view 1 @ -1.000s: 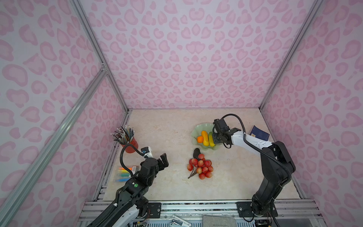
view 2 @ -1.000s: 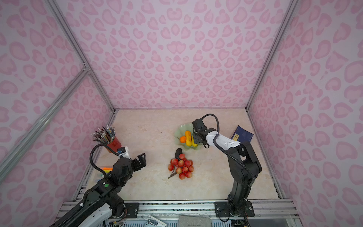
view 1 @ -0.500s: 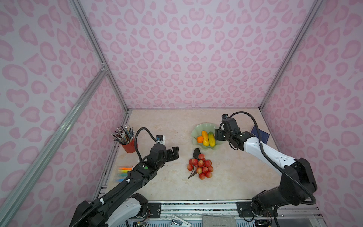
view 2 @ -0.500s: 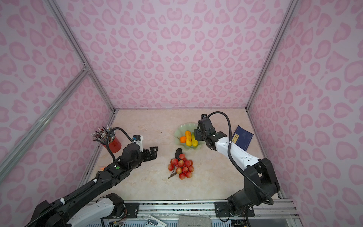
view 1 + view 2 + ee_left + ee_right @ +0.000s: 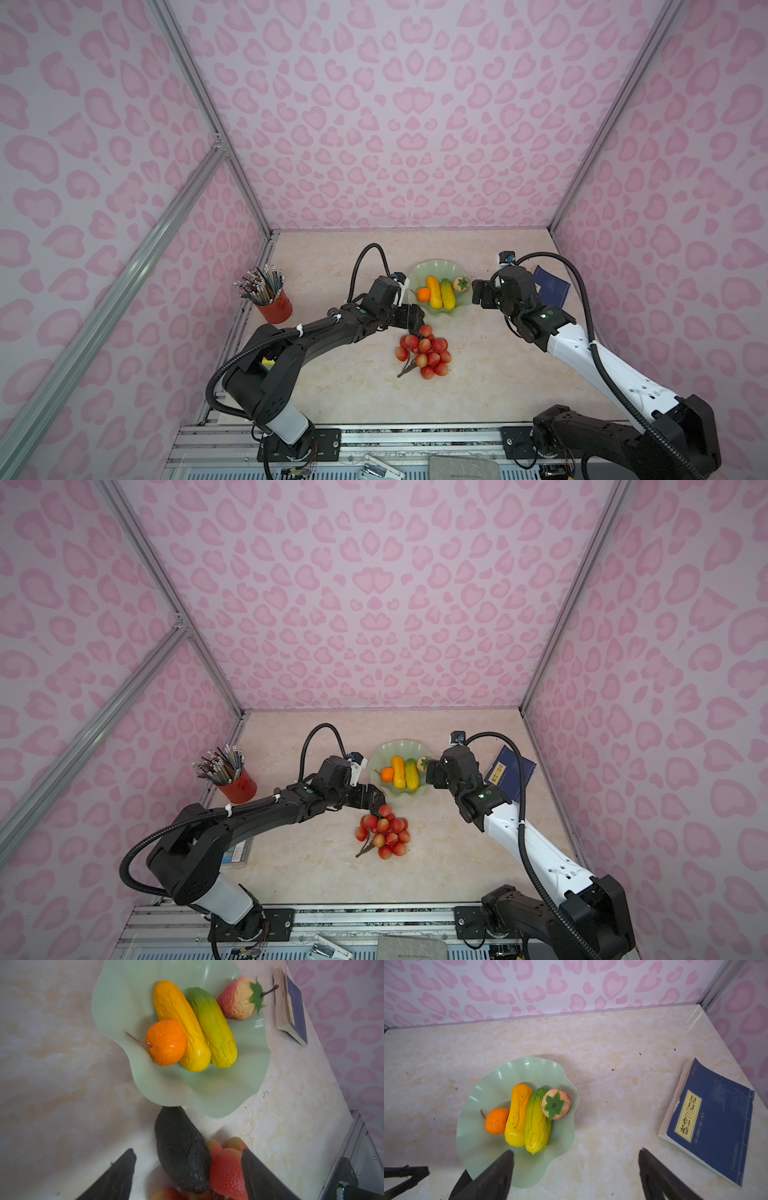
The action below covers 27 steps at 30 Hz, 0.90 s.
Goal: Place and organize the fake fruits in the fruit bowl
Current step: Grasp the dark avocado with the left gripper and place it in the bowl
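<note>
The pale green fruit bowl (image 5: 441, 319) (image 5: 116, 1001) holds a small orange (image 5: 423, 294), an orange-yellow long fruit (image 5: 434, 292), a yellow-green one (image 5: 447, 294) and a strawberry (image 5: 461, 284) (image 5: 556, 1104). The red berry bunch (image 5: 424, 351) (image 5: 384, 833) lies on the table in front of the bowl. A dark avocado (image 5: 182, 1151) lies between bowl and bunch, partly hidden under my left gripper in both top views. My left gripper (image 5: 411, 318) (image 5: 188, 1153) is open around the avocado and one berry. My right gripper (image 5: 478, 293) (image 5: 576, 1154) is open and empty at the bowl's right rim.
A red cup of pencils (image 5: 272, 299) stands at the left wall. A blue book (image 5: 550, 286) (image 5: 712, 1120) lies at the right wall, just behind my right wrist. The enclosure walls close in on three sides.
My left arm has reached from the front left to the avocado, its jaws narrowing. My right gripper has drawn back rightward off the bowl and opened wider, and the strawberry now shows in the bowl.
</note>
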Available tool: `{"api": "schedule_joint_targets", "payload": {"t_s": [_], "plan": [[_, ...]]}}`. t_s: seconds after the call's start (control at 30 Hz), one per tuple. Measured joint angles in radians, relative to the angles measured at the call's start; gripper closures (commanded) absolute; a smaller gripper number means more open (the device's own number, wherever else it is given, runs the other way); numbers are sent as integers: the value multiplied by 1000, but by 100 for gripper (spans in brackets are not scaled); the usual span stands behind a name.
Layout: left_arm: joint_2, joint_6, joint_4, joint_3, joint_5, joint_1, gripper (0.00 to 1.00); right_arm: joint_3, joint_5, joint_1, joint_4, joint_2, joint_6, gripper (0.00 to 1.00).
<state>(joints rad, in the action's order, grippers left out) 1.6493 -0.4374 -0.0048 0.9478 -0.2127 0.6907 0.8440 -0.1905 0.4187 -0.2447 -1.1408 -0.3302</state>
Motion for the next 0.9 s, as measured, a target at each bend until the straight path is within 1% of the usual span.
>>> {"api": "schedule_joint_targets", "payload": {"t_s": [0.1,0.23,0.4,0.5,0.67,0.73,0.8,0.9], "plan": [[45,0,-13,21,5,15,20,-8,-1,-18,0,29,-2,7],[89,-8,-52,45,47,16,21,-16,0,-34,2,47,-3,7],[136,-12,-79,78,82,18,27,-22,4,-50,8,50,-2,7],[165,-16,-83,99,80,19,34,-23,8,-60,11,50,-2,7],[187,-34,-79,110,76,19,57,-28,16,-72,12,59,-2,7],[186,-40,-76,105,79,17,61,-31,16,-80,11,60,-1,7],[177,-47,-60,88,79,14,62,-31,16,-85,10,67,-1,7],[126,-49,-73,40,103,10,62,-38,20,-87,11,86,-2,7]]}}
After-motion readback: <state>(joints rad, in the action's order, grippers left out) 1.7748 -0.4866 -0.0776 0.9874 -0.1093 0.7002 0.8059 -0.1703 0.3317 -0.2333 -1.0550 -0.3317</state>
